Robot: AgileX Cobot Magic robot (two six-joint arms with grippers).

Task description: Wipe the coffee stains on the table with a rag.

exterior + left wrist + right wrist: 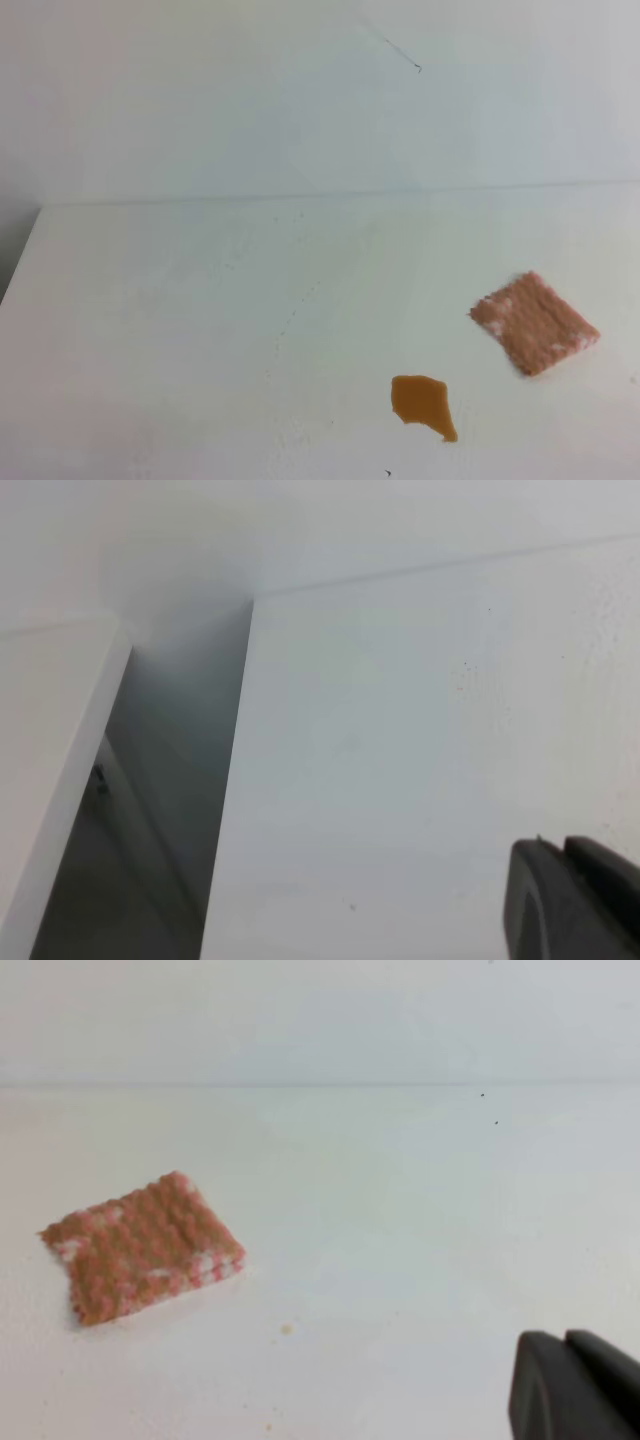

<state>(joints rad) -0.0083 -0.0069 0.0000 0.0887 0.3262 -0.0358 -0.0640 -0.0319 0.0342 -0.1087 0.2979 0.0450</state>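
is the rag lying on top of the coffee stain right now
No, the rag lies apart from the coffee stain, with bare table between them.

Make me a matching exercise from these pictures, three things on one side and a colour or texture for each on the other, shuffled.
Things:
1. glossy irregular liquid blot, the coffee stain
2. small square fuzzy cloth, the rag
3. wide smooth flat table

Descriptions:
A. plain white with faint specks
B. orange-brown, with a short tail
C. pinkish-brown with whitish patches

Pairs: 1-B, 2-C, 3-A
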